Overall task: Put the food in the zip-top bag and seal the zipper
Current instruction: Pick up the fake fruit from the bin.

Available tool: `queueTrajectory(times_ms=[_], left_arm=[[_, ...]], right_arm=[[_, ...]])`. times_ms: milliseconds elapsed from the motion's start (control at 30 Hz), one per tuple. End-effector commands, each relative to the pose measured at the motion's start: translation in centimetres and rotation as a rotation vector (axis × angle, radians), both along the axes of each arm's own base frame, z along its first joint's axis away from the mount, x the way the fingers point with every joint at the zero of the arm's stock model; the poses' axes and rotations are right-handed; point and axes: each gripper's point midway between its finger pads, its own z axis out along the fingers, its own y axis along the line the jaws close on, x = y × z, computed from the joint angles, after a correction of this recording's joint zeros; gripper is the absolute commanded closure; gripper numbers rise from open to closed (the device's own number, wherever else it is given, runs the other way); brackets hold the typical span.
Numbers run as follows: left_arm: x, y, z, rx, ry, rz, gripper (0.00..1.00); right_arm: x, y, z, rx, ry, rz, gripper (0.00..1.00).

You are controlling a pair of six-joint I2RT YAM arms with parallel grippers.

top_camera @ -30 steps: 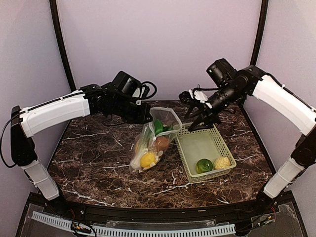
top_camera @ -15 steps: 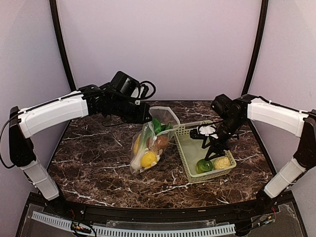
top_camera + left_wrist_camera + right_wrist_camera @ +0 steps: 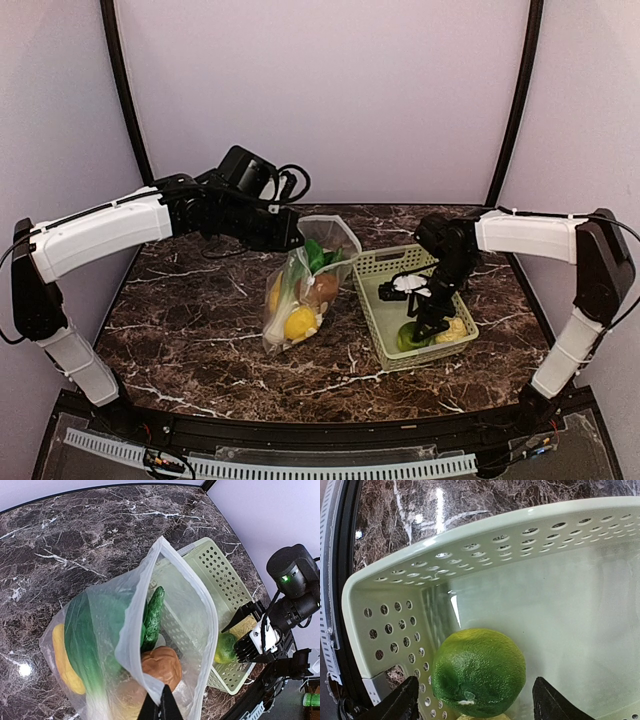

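Lowered into the basket [image 3: 390, 600], my right gripper [image 3: 475, 702] stood wide astride the green fruit [image 3: 479, 670], left gripper [image 3: 161, 705] pinching the zip-top bag [image 3: 195, 610]; an off-centre squeeze risked rolling the fruit away.

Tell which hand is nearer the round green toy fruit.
Right. The right hand hangs above the green fruit, fingers either side; the left hand pinches the clear bag.

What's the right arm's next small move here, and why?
Probably ease down and close the right gripper on the green fruit: its open fingers straddle it in the basket, and the left gripper holds the zip-top bag mouth open.
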Motion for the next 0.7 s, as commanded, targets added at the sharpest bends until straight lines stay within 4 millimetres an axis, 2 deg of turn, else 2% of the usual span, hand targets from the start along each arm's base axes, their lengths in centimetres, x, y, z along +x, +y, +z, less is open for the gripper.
queueTrajectory(times_ms=[0, 233, 333, 433, 533, 667], left_arm=[[-0.3, 0.6, 1.3, -0.027, -0.027, 0.005, 0.99], [-0.3, 0.6, 1.3, -0.028, -0.026, 0.005, 0.99], [-0.3, 0.7, 1.2, -0.029, -0.024, 0.006, 0.99], [-0.4, 0.6, 1.0, -0.034, -0.02, 0.006, 0.99], [-0.5, 0.6, 1.0, -0.038, -0.017, 0.004, 0.99], [-0.5, 0.6, 1.0, -0.04, -0.014, 0.004, 0.99]], right_arm=[[-0.5, -0.5, -1.5, -0.035, 0.046, -0.006, 0.23], [-0.2, -1.1, -3.1, -0.085, 0.048, -0.015, 0.2], [0.2, -1.3, -3.5, -0.1, 0.028, -0.023, 0.23], [0.8, -1.4, -3.7, -0.114, 0.002, -0.036, 0.3], [1.3, -1.0, -3.1, -0.095, -0.014, -0.048, 0.39], [2.1, -0.1, -1.1, -0.053, -0.048, -0.064, 0.47]])
